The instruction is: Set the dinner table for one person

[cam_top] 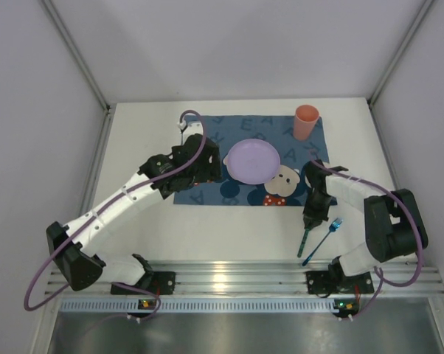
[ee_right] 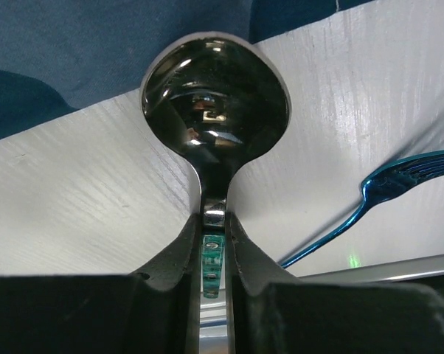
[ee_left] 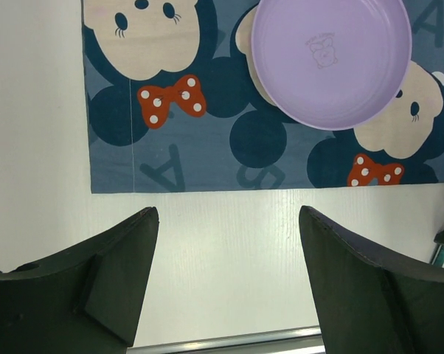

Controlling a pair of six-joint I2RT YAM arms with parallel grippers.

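Right wrist view: right gripper (ee_right: 213, 214) clamped on the neck of the spoon (ee_right: 214, 96), bowl jutting just past the fingertips, above the white dinner table (ee_right: 82, 206) near the edge of the placemat (ee_right: 74, 59), blue fork (ee_right: 399, 181) lying to the right of the fingers. Left gripper (ee_left: 228, 214) spread wide, holding nothing, plate (ee_left: 331, 59) ahead of its tips. Best carried level toward the plate's side, set flat, clear of the fork, released only once resting.
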